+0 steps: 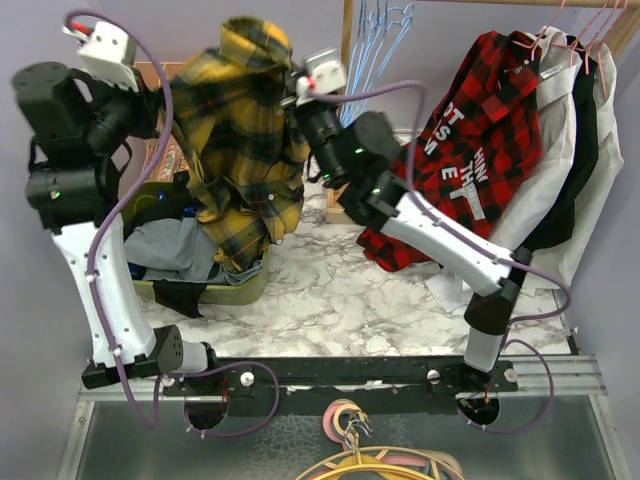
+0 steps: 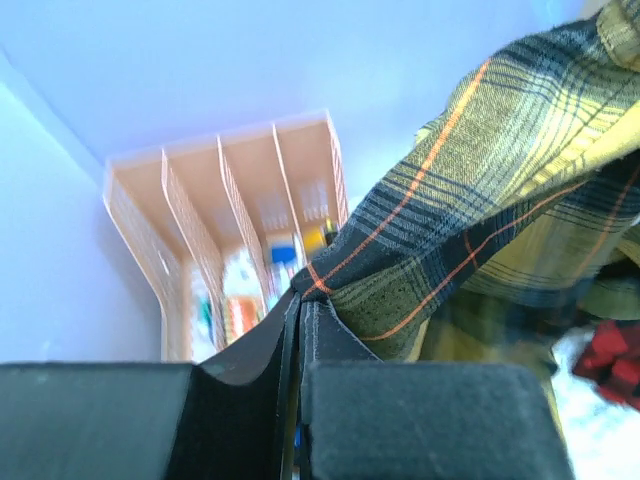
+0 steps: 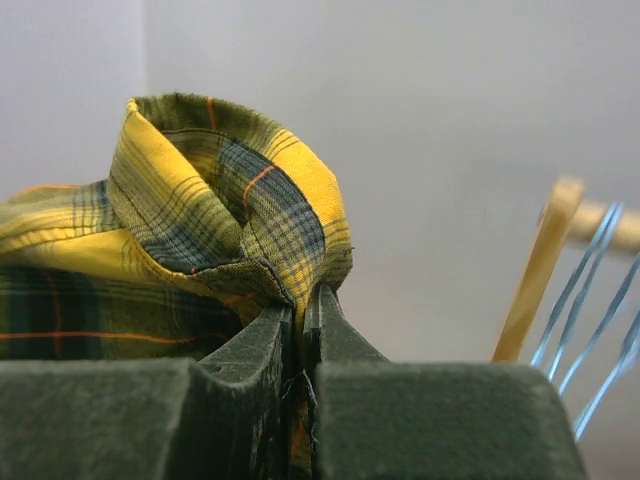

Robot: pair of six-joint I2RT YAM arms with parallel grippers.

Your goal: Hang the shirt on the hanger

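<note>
- A white marble table (image 1: 340, 300) stands against pale lilac walls, with a wooden clothes stand (image 1: 347, 35) at its far edge.
- The left gripper (image 2: 298, 300) is clamped on a fold of the yellow plaid shirt (image 1: 240, 150), with its fingers pressed together on the cloth.
- The right gripper (image 3: 300, 305) is pinched on the same shirt, just under the rolled collar.
- The shirt hangs between the two grippers, raised over the far left part of the table. Its hem reaches down to a green tub (image 1: 240, 288) at the left edge, where a grey cloth (image 1: 175, 250) lies.
- The blue hangers (image 1: 385, 30) hang from the stand at the far edge, just right of the shirt and not touching it.
- A red-and-black shirt (image 1: 470, 140) hangs towards the far right corner.
- The left wrist view shows a slatted wooden rack (image 2: 230, 200) on the wall.
- Only the right wrist view shows the inside of the collar.
- Only the top view shows both arms.
</note>
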